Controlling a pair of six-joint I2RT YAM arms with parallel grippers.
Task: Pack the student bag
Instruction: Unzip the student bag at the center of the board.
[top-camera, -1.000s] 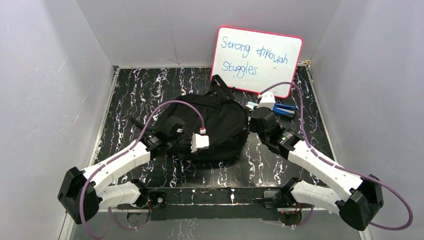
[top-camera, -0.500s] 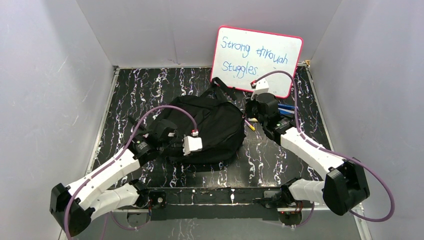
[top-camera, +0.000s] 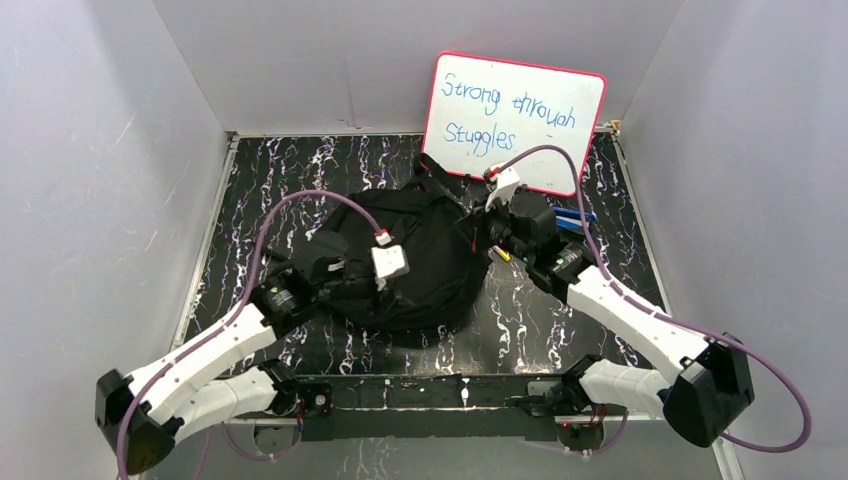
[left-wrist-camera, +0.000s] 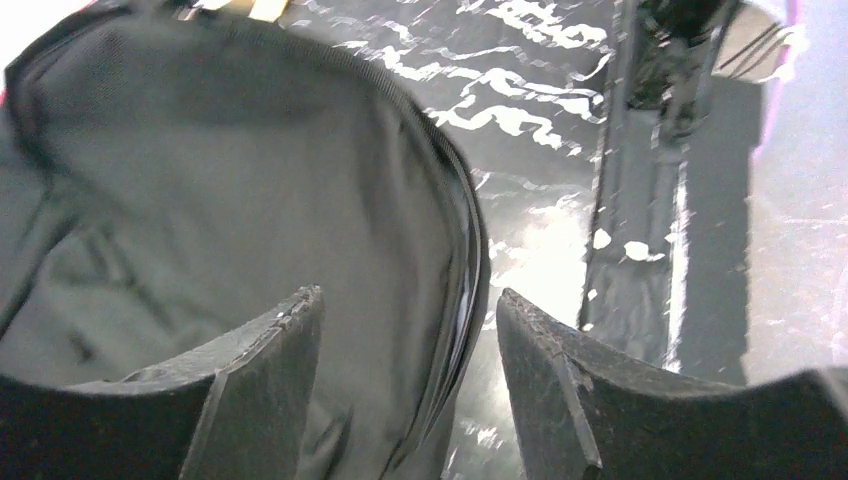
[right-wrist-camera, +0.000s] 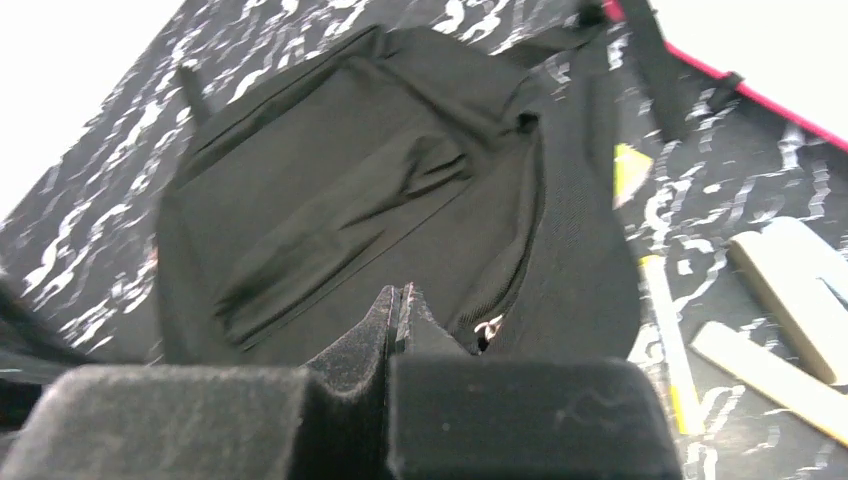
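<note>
Mid-table: soft black fabric backpack (top-camera: 425, 270) lies flat on black white-veined tabletop (top-camera: 270, 180), front pocket up. Long axis runs near-left to far-right, strap end toward red-rimmed whiteboard (top-camera: 515, 120). Left gripper (left-wrist-camera: 405, 300) wide open, straddling bag's zipped edge, gripping nothing. Right gripper (right-wrist-camera: 398, 295) over bag's right side, jaws pressed together; cannot tell whether fabric pinched.

The student bag (top-camera: 420, 260) is matt black woven cloth, soft and creased, with a faintly shiny zip track. Under it the table (top-camera: 290, 190) is glossy black with white marble-like veining and catches glare. Behind the bag the whiteboard (top-camera: 515, 120) is smooth and glossy, rimmed in red plastic. The left gripper (left-wrist-camera: 408, 300) has matt black fingers (left-wrist-camera: 570, 400), rough and chipped at the edges. The right gripper (right-wrist-camera: 398, 295) looks dull and slightly fuzzy.
</note>
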